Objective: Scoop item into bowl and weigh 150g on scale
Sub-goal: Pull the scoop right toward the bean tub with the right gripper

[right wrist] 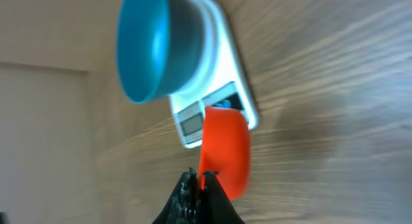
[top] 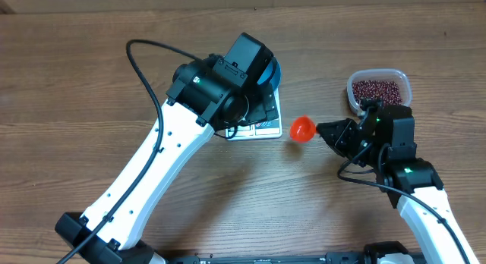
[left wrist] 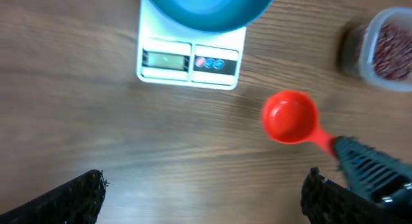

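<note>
The blue bowl (left wrist: 206, 8) sits on the white scale (left wrist: 187, 60), and its inside shows only blue. My left gripper (left wrist: 203, 185) hangs open above bare wood just in front of the scale, with nothing between its fingers. In the overhead view the left wrist covers most of the bowl (top: 272, 70) and the scale (top: 262, 124). My right gripper (right wrist: 199, 179) is shut on the handle of a red scoop (right wrist: 225, 150). The scoop (top: 303, 129) is held right of the scale and looks empty. The beans (top: 376, 89) lie in a clear tub at the far right.
The clear tub (left wrist: 360, 44) stands right of the scale, behind my right arm (top: 402, 169). A black cable (top: 148, 74) loops off the left arm over the table. Brown cardboard lines the table's far edge.
</note>
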You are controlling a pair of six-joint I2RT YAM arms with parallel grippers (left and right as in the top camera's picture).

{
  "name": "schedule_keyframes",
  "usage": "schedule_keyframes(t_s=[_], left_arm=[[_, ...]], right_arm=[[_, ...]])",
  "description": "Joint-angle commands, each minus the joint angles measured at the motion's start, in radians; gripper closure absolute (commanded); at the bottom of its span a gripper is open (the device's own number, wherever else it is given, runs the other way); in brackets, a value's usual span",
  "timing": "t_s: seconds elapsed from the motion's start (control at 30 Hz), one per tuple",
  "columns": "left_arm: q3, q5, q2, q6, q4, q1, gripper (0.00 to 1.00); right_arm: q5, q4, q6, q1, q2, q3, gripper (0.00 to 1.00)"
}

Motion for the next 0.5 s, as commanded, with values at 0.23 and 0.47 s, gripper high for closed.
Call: schedule_keyframes(t_s=[0.23, 0.47], left_arm=[[0.008, -0.086, -0.003, 0.210, -0.007, -0.005, 0.00], [0.008, -0.086, -0.003, 0.373, -0.002, -0.005, 0.13]], right_arm=[[0.330, -0.371, -0.079, -0.004, -0.006, 0.232, 0.96], [0.441, -0.542, -0.077, -0.004, -0.007, 0.346, 0.96]])
